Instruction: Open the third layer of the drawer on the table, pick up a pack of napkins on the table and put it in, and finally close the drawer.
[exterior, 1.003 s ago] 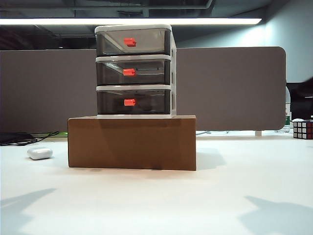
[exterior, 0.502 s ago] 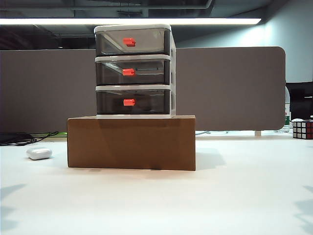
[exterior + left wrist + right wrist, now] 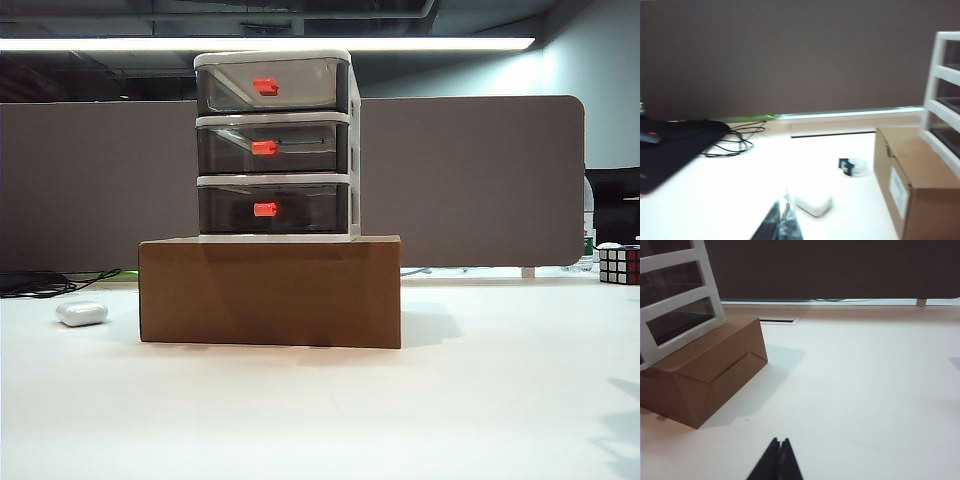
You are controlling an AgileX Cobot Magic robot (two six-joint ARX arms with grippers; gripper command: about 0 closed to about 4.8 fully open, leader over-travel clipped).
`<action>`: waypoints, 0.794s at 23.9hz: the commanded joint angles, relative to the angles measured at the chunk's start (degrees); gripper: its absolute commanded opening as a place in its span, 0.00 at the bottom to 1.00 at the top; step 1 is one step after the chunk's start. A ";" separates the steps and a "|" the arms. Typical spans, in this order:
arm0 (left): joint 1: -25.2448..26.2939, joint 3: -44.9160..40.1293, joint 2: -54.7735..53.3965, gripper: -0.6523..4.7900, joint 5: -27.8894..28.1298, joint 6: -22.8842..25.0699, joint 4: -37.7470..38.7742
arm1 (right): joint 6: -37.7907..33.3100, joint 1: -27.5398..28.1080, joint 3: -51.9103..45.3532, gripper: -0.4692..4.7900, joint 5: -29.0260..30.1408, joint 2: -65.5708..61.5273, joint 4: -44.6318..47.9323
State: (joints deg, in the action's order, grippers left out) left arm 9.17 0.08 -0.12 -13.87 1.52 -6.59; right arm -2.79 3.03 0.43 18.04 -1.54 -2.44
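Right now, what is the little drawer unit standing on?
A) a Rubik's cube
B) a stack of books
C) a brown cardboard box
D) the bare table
C: the drawer unit stands on top of a brown cardboard box, which itself rests on the white table; all three drawers look shut.

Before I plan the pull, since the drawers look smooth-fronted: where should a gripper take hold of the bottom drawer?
Grip the red handle, coming straight at the front. It is the only part jutting from the bottom drawer, which sits shut and flush in its frame on the box. Both the left gripper and right gripper are shut and well short of it.
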 commanded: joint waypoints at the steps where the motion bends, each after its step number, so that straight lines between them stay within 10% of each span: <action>1: 0.02 0.35 -0.02 0.11 -2.03 -0.92 0.61 | -0.26 -0.02 -0.39 0.08 0.39 0.00 0.94; 19: 0.02 0.35 -0.02 0.11 -1.84 -0.92 1.01 | -0.20 0.07 -0.39 0.08 0.09 0.00 0.94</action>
State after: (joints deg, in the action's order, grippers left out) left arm 9.17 0.10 -0.12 -15.49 0.56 -5.17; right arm -2.79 3.07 0.43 18.11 -1.54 -2.44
